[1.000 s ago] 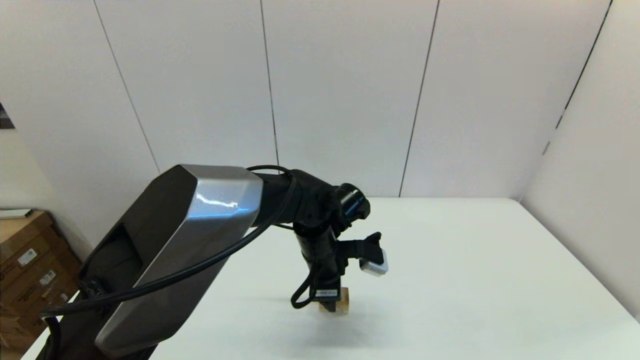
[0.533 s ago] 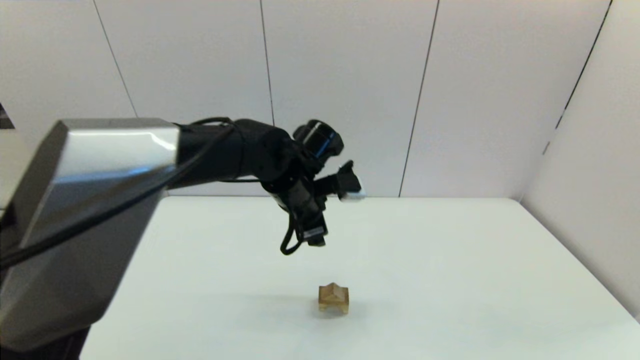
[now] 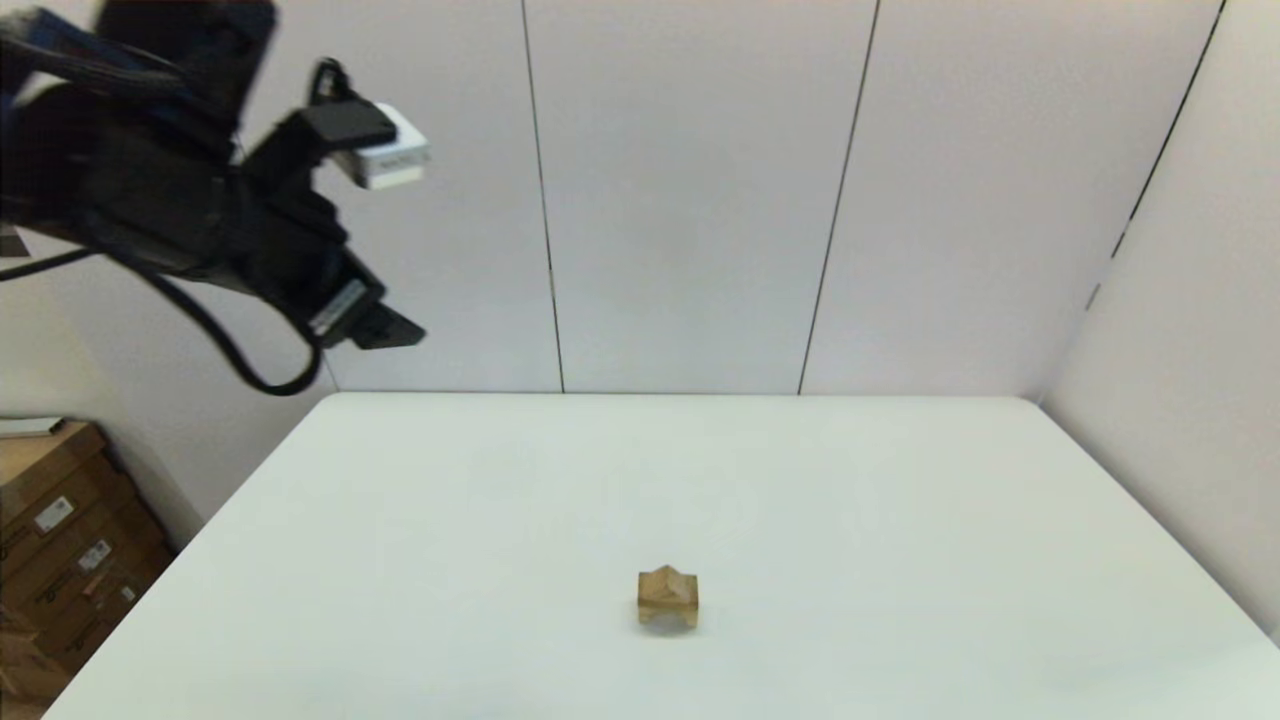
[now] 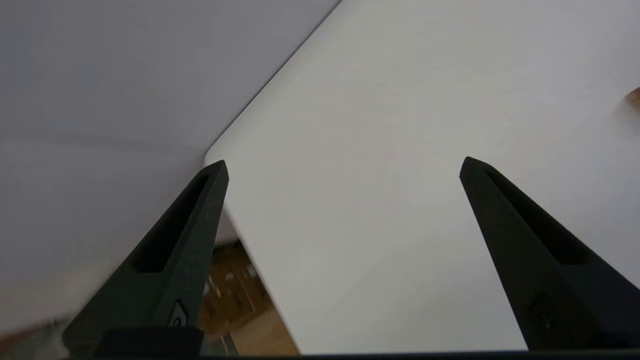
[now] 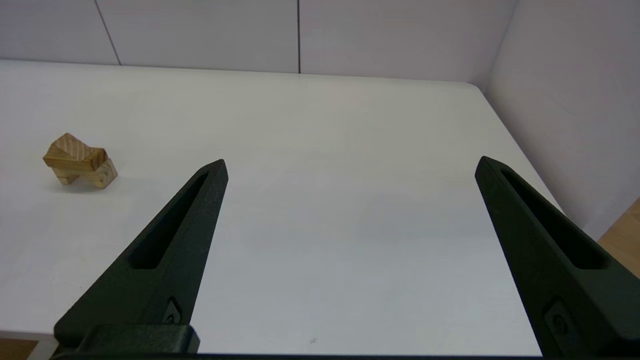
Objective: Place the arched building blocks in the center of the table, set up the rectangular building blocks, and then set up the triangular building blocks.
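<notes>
Plain pale wall panels close in a white bench (image 3: 900, 520), with cardboard boxes (image 3: 60, 540) on the floor off its left edge. Near the middle of the bench stands a small stack of tan wooden blocks. In the right wrist view the arched building block (image 5: 102, 176) sits at the bottom, the rectangular building block (image 5: 75, 161) lies across it, and the triangular building block (image 5: 70, 144) rests on top with its ridge upward. In the head view the stack is small, but its pointed top, flat block and arched foot can be told apart. The order makes sense: the arch gives a broad foot, the brick a flat deck, and the wedge has only its flat base to sit on.

The left gripper (image 3: 385, 330) is high above the bench's far left corner, well apart from the stack, with its fingers (image 4: 190, 225) spread wide and nothing between them. The right gripper (image 5: 350, 165) is low at the near right side, fingers likewise spread and empty, apparently parked. Judging from how the blocks stand, all three steps look done, and the arm is clear so as not to knock the stack.
</notes>
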Available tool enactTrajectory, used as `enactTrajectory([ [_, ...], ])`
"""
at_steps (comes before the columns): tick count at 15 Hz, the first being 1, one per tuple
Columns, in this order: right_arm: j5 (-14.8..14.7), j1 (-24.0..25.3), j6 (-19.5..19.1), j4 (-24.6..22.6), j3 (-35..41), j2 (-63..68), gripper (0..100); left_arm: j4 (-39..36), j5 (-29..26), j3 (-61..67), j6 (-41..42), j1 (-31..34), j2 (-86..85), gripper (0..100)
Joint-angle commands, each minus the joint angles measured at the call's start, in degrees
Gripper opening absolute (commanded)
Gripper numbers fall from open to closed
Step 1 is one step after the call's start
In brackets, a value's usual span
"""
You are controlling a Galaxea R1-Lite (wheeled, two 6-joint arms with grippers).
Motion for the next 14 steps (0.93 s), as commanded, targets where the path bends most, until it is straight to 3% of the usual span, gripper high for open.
enactTrajectory([
  [1,0.0,0.0,0.0,0.0,0.1,0.0,100,-0.2,0.2,19.0,-2.2,15.6,-32.4,100],
  [5,0.0,0.0,0.0,0.0,0.1,0.0,100,-0.4,0.1,35.5,-4.0,22.6,-57.4,100],
  [11,0.0,0.0,0.0,0.0,0.1,0.0,100,-0.8,0.1,53.9,-10.2,22.5,-80.8,100],
  [14,0.0,0.0,0.0,0.0,0.1,0.0,100,-7.6,0.1,61.2,-12.5,20.4,-84.8,100],
])
